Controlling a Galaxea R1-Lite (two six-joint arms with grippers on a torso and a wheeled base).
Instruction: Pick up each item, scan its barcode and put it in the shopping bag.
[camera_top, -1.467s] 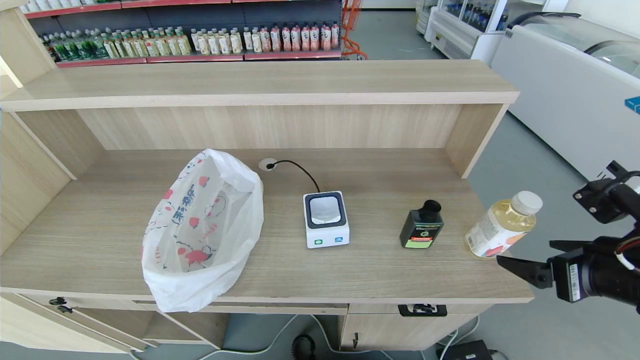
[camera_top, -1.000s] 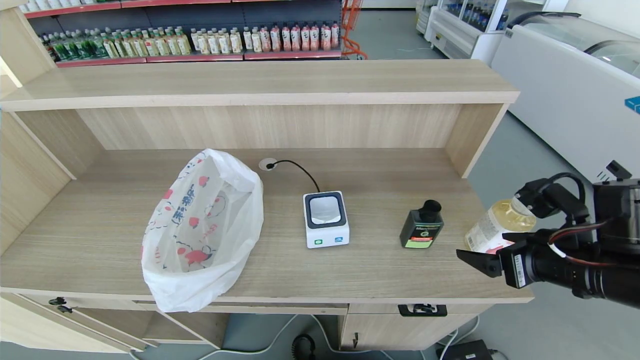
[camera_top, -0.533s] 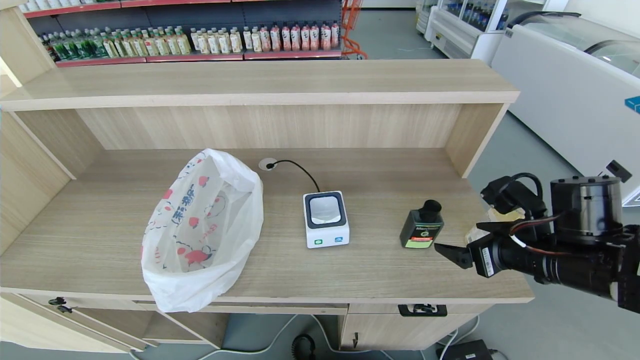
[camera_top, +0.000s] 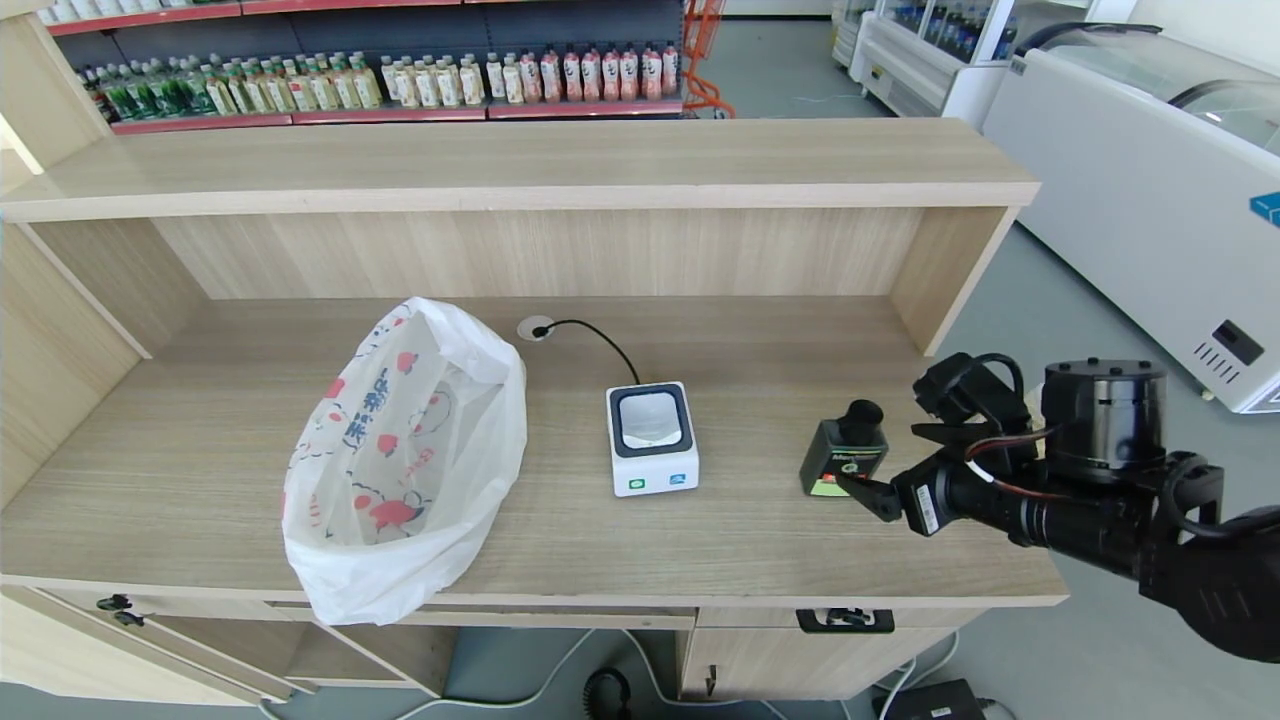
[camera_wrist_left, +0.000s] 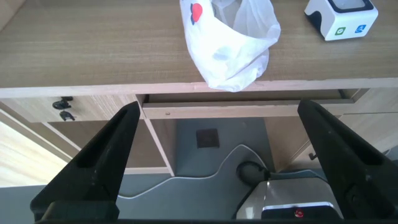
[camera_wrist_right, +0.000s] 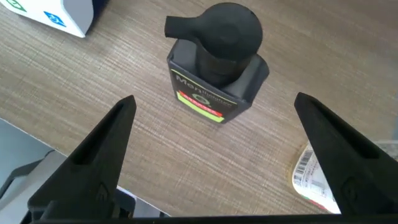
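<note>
Shop: wooden checkout counter (camera_top: 700, 540) with barcode scanner (camera_top: 651, 437); bottled-drink shelves (camera_top: 380, 85) far behind; chest freezers (camera_top: 1150, 180) far right.

Light wood counter (camera_top: 740, 540) up front, raised ledge (camera_top: 520, 160) along back, side panels (camera_top: 950, 270) boxing it in. Behind: red-edged shop shelf (camera_top: 380, 117), rows of drink bottles (camera_top: 560, 78). Orange rack (camera_top: 703, 40) at aisle end. White chest freezers (camera_top: 1130, 170) off right. Grey floor (camera_top: 770, 70) all round. Cables (camera_top: 605, 690) trailing under counter.
</note>
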